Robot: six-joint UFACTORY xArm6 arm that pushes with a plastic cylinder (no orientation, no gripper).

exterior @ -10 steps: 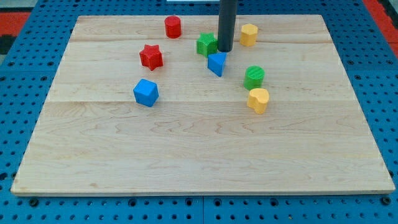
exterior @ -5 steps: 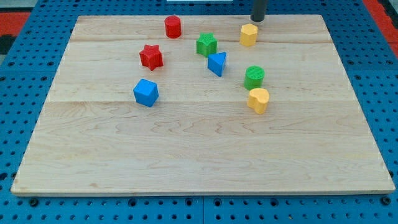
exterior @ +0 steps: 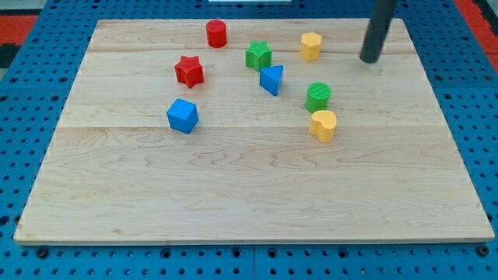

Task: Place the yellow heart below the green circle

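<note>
The yellow heart (exterior: 323,125) lies just below the green circle (exterior: 317,96), nearly touching it, right of the board's middle. My tip (exterior: 369,59) is at the upper right of the board, up and to the right of the green circle and right of a second yellow block (exterior: 311,45). The tip touches no block.
A green star and a blue triangle (exterior: 271,79) lie left of the green circle. A red cylinder (exterior: 216,33), a red star (exterior: 188,71) and a blue cube (exterior: 183,115) lie further left. The wooden board (exterior: 233,202) rests on a blue pegboard.
My rod moved from beside the green star and blue triangle up past the board's top edge, then came down to the right of the upper yellow block. No block moved.
</note>
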